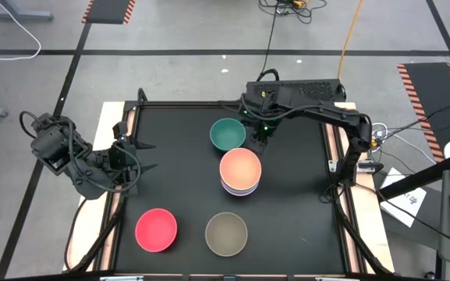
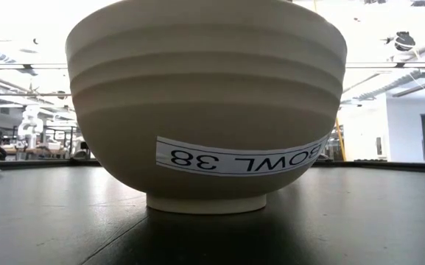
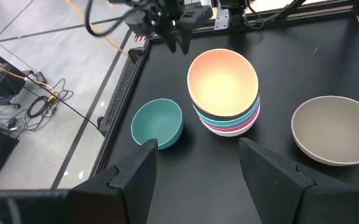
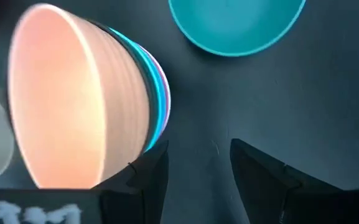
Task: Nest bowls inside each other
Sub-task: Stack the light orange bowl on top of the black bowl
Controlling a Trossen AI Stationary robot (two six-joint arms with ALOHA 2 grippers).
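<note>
The table (image 1: 302, 234) is carrying a bowl stack (image 1: 240, 173) (peach-orange on top), just in front of the right gripper (image 1: 257, 145), whose fingers are standing apart, gripping nothing. The teal bowl (image 1: 228, 134) is sitting beside it. The left gripper (image 1: 143, 156) is waiting agape, empty, with the red-pink bowl (image 1: 156, 229) and olive-grey bowl (image 1: 226, 233) lying farther off.

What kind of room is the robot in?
Probably a robot lab or workshop. The black table stands on a grey floor with striped hazard tape, loose cables trail around, and more machines stand behind.
</note>
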